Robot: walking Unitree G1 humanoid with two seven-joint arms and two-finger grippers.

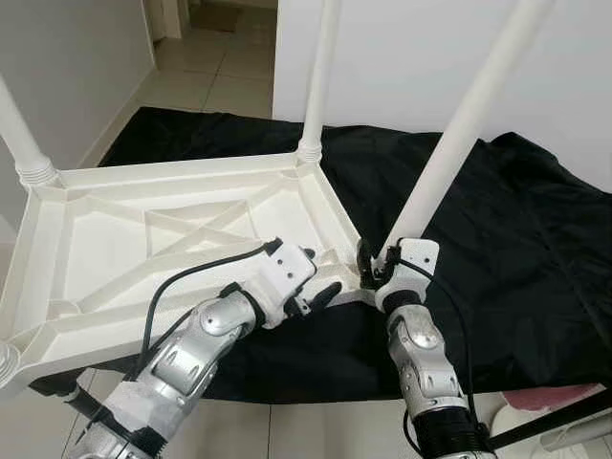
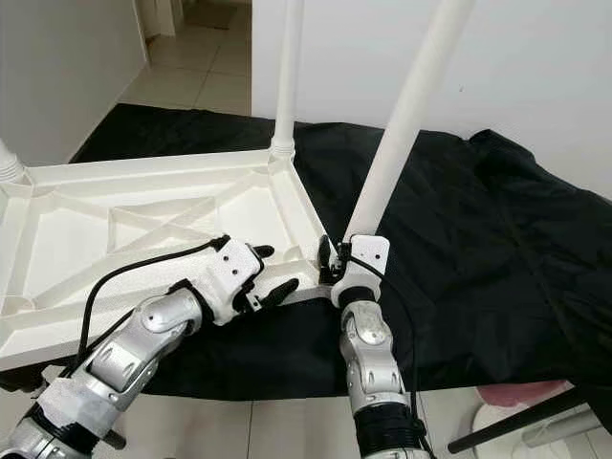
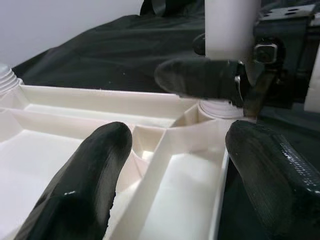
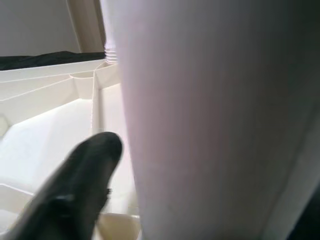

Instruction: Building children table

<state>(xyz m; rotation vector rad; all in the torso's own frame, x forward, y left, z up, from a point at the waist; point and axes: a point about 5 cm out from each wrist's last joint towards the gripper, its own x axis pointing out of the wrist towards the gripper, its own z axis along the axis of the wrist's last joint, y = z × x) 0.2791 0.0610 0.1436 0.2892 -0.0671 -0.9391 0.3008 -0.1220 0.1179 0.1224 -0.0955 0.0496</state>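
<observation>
Black cloth (image 1: 535, 239) at centre frame carries your upturned children's table (image 1: 143, 249). Your right pincer (image 1: 373, 268) clasps the leaning leg (image 1: 449, 143) at its socket; left pincer (image 1: 311, 287), wide, hovers beside. Cross-threading threatens unless you straighten it.

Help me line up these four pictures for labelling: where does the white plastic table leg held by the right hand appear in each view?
Left eye view: the white plastic table leg slants from the upper right down to the right hand.
Right eye view: the leg slants likewise, right of centre.
Left wrist view: its base stands at top centre.
Right wrist view: it spans the middle and right, close up.
Shared landmark: the upturned white ribbed tabletop's corner socket.
</observation>
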